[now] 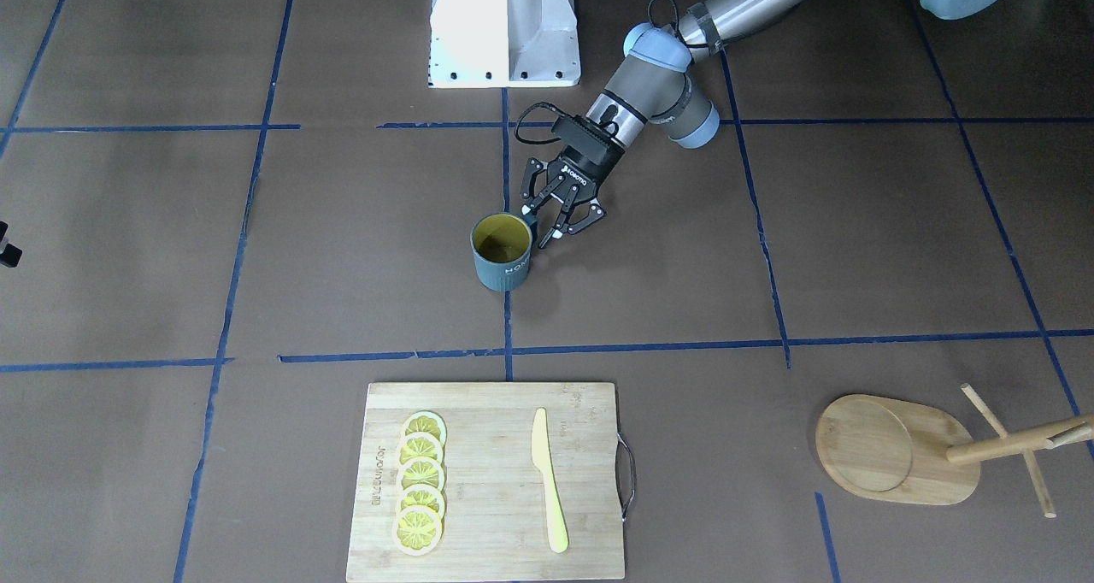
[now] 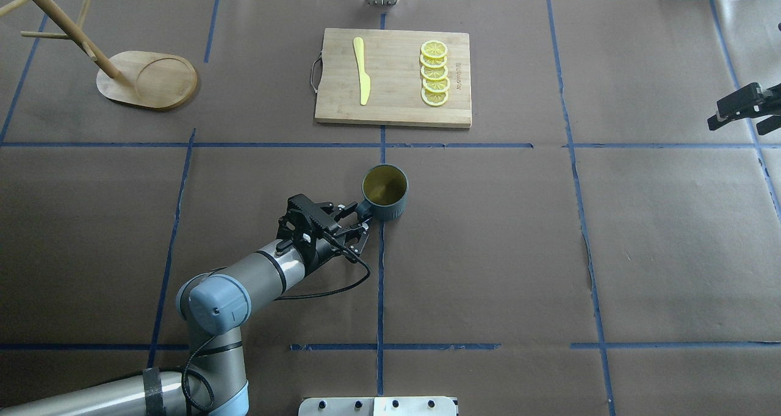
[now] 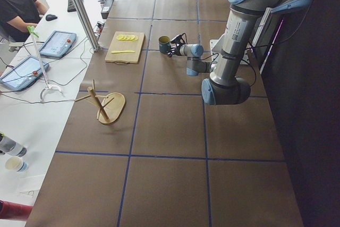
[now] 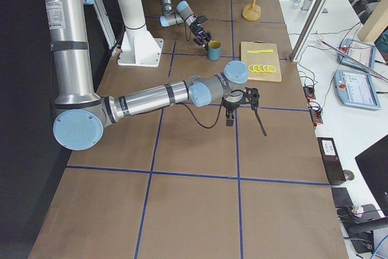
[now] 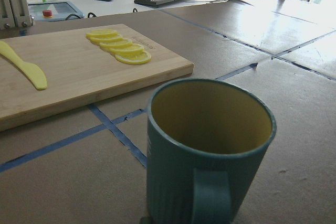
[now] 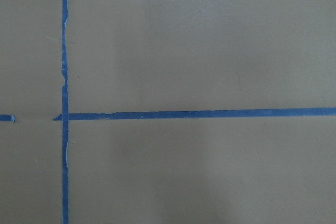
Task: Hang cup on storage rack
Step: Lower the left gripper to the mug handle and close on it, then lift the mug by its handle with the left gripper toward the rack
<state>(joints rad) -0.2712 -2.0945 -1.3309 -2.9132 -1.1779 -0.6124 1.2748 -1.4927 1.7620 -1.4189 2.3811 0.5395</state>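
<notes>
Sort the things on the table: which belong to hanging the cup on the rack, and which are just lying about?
For the job: cup; storage rack; left gripper, open at the cup's handle.

Lying about: cutting board; lemon slices and yellow knife, both on the board.

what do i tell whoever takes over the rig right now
Left gripper: open, at the handle of the cup, no grip yet.
Right gripper: off at the right edge of the table; open.
The cup stands upright mid-table; the storage rack stands at the far left corner, nothing hung on it.
Done: approach only.
Left: grasp, lift, carry, hang on the rack.
</notes>
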